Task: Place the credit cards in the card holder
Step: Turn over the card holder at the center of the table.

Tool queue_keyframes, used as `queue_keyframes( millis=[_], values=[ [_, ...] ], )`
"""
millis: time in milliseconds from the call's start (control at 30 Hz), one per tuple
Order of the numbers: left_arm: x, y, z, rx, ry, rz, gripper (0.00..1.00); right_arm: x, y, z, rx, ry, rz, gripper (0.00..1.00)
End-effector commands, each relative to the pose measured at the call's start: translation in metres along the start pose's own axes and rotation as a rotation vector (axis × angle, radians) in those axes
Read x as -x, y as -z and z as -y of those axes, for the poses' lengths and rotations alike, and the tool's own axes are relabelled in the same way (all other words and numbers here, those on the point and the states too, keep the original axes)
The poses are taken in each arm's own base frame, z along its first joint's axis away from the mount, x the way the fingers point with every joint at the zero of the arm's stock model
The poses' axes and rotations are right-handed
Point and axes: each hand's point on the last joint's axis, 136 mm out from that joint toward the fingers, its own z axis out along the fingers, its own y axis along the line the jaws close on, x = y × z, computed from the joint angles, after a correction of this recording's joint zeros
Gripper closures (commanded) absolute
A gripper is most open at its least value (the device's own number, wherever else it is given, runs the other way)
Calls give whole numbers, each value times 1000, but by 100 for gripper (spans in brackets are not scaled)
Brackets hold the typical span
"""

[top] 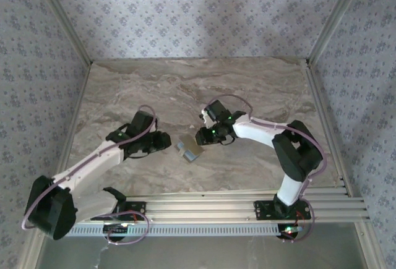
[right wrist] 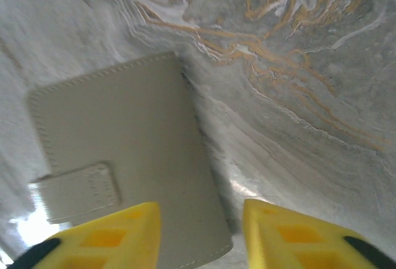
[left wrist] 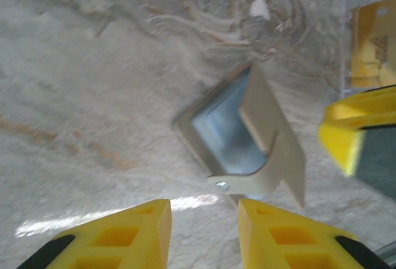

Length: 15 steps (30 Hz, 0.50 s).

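Holder (top: pixel 190 151) lies central on the table (top: pixel 124 89), its flap lifted and pale inside showing. Left gripper (left wrist: pixel 203 235) hangs just beside it, jaws apart, empty; right gripper (right wrist: pixel 199 235) straddles its corner, jaws also apart, not clamping. A card (left wrist: pixel 371 46) shows beyond, perhaps held, too cropped to tell. Best pin one cover flat and spread the other wide, so the pocket meets the card edge-on.

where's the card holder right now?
Top view: the card holder lies mid-table, just in front of the arms, between the left gripper and right gripper.
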Motion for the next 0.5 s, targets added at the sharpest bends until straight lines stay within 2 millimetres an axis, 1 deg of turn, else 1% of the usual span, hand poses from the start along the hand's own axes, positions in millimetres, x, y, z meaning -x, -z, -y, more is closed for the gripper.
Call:
queue_keyframes(
  millis=[0,67,233,267,333,400,467],
  values=[
    [6,-9,21,-9,-64,-32,68,-13,-16,1,-57,66,-33,50],
    [8,-18,31,-10,-86,-49,69,-17,-21,1,-80,79,-38,46],
    [9,-43,44,11,-107,-95,75,-30,-29,7,-171,129,-55,45],
    [8,-48,44,17,-109,-104,76,-32,-29,9,-196,141,-57,45],
    [6,-58,42,38,-108,-126,83,-35,-30,11,-234,152,-57,43],
    [5,-67,38,55,-100,-140,89,-38,-30,12,-227,141,-56,42],
    [2,-75,33,70,-94,-152,92,-40,-27,11,-212,134,-49,41]
  ],
)
